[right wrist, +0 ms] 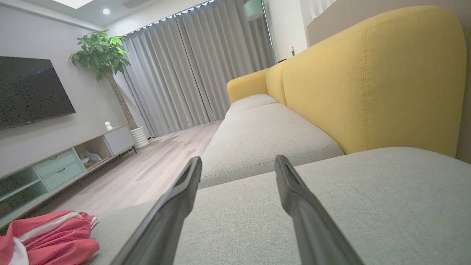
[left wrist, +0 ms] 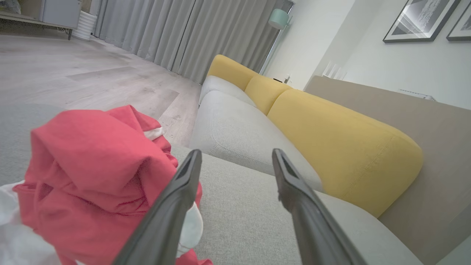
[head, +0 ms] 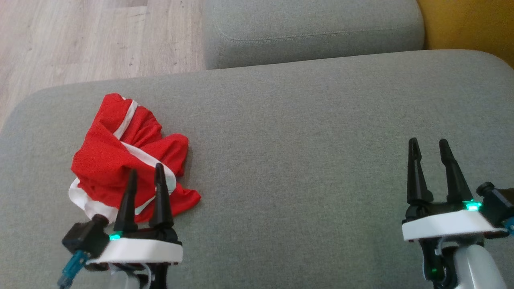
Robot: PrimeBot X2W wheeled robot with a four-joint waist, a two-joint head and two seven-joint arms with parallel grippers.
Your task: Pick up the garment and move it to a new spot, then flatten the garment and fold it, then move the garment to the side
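A crumpled red garment [head: 120,156] with white trim lies in a heap on the left part of the grey sofa cushion [head: 301,140]. My left gripper [head: 145,169] is open, hovering at the near edge of the heap with nothing between its fingers. From the left wrist, the garment [left wrist: 95,176] bulges to the left of the left finger, and the gripper [left wrist: 235,156] points past it. My right gripper [head: 428,141] stands open over bare cushion at the lower right, far from the cloth. In the right wrist view the garment [right wrist: 51,235] sits at the bottom left, well left of the open gripper [right wrist: 238,163].
A second grey seat cushion [head: 313,32] lies beyond the near one, with a yellow backrest [head: 470,24] on the right. Wooden floor [head: 88,40] runs past the cushion's far left edge. A TV cabinet [right wrist: 62,165] and a potted plant [right wrist: 103,55] stand across the room.
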